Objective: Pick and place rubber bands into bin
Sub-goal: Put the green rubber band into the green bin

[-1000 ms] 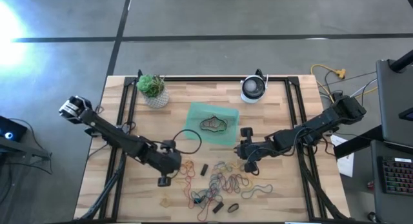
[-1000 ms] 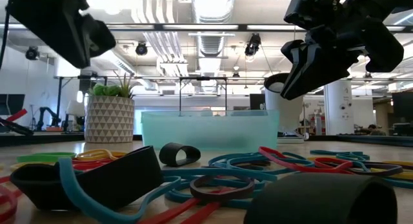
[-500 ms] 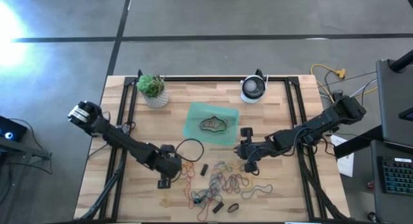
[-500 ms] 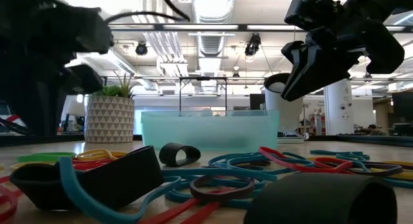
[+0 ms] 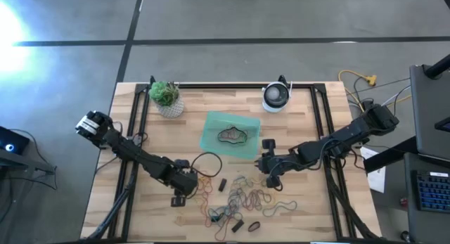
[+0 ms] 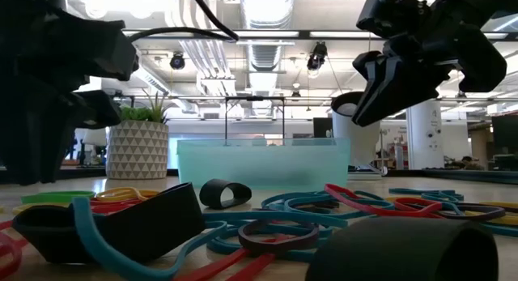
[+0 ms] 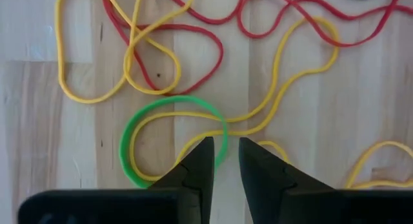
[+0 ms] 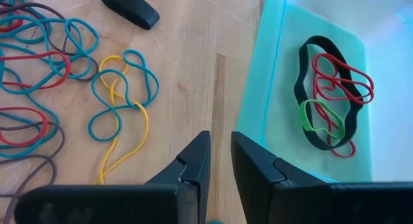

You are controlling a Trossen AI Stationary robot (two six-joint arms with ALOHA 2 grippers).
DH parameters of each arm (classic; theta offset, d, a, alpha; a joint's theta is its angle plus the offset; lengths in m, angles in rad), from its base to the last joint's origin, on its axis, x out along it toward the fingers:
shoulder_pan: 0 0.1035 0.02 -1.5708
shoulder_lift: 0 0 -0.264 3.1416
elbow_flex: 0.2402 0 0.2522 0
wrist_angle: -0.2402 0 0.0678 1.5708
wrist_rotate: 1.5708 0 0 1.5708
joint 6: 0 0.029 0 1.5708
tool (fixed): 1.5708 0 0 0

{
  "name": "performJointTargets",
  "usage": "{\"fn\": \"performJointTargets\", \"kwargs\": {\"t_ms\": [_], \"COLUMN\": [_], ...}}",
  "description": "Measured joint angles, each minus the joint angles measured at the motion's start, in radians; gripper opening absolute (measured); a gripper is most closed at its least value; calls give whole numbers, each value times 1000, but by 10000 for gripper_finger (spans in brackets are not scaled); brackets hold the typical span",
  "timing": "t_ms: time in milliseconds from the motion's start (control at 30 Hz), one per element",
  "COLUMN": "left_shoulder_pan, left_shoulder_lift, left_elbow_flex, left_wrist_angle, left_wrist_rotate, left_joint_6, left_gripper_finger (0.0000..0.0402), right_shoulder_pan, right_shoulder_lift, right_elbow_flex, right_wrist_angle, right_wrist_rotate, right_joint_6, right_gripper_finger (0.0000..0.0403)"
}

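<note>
Left pincer [image 7: 224, 161] slightly open over a green band [image 7: 132, 150], near the bin [image 5: 209, 131]. Right pincer [image 8: 220, 154] narrowly parted, empty, beside the bin.

tangled coloured rubber bands [image 5: 242, 200] on wood; few inside shallow green bin [image 5: 211, 124].

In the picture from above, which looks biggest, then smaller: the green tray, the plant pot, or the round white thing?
1. Green tray, clearly the biggest.
2. Plant in its pot and the round white device look about the same size from above, so I won't rank them.
</note>
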Motion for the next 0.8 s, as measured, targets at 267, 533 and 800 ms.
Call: {"fn": "performJointTargets", "kwargs": {"t_ms": [267,533,800], "left_shoulder_pan": [0,0,0], "left_shoulder_lift": [3,3,3], "left_elbow_flex": [-18,-50,-68], "left_wrist_angle": [25,95,96], "left_wrist_rotate": [0,6,7], "left_joint_6": [0,1,-3], "left_gripper_finger": [57,57,57], "right_shoulder_pan": [0,0,0], "right_shoulder_lift": [0,0,0], "right_elbow_flex": [-3,-3,-3], "right_wrist_angle": [1,3,4], "right_wrist_rotate": [0,0,0], "right_joint_6": [0,0,2], "right_gripper_finger": [57,57,57]}}
